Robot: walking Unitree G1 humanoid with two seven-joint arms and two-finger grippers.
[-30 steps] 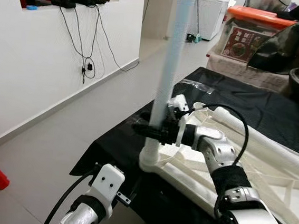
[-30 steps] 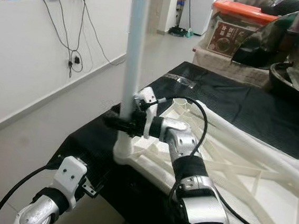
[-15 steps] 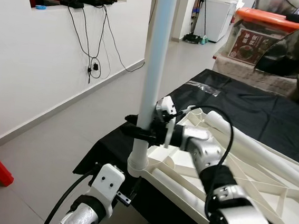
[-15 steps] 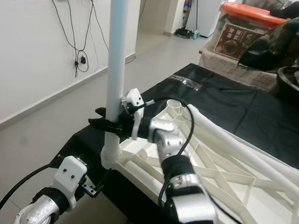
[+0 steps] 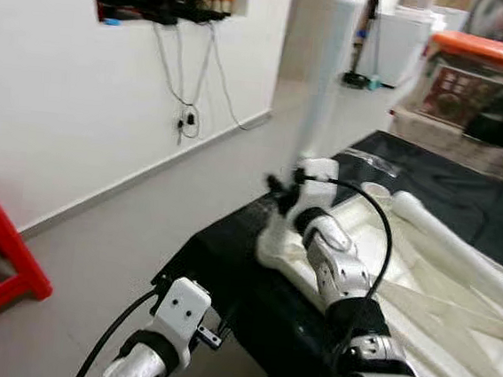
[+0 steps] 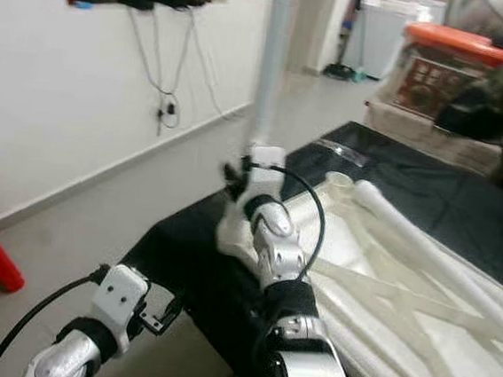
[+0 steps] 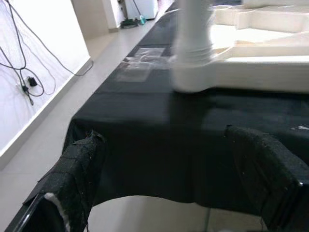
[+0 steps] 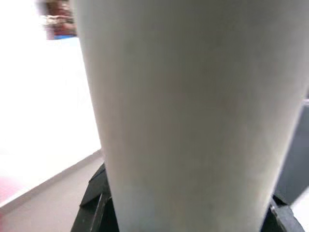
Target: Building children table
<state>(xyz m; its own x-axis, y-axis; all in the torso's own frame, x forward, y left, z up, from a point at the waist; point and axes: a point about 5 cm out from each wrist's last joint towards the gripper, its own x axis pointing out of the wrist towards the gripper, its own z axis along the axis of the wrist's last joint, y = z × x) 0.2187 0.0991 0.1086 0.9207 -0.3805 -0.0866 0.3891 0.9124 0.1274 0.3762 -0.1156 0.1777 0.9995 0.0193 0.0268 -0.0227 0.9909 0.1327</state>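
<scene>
With my right gripper (image 5: 280, 191) closed around the white leg (image 5: 322, 79) low on its shaft, just above the corner socket of the upturned top (image 5: 455, 297) on the black-draped bench (image 5: 218, 257), the leg stands upright at the near corner. It looks like a hollow plastic tube: light, stiff, smooth enough to slip or spin, so I judge this low hold best, since a higher one would lever against the socket. My left gripper (image 7: 169, 193) hangs open beside the bench edge, idle.
</scene>
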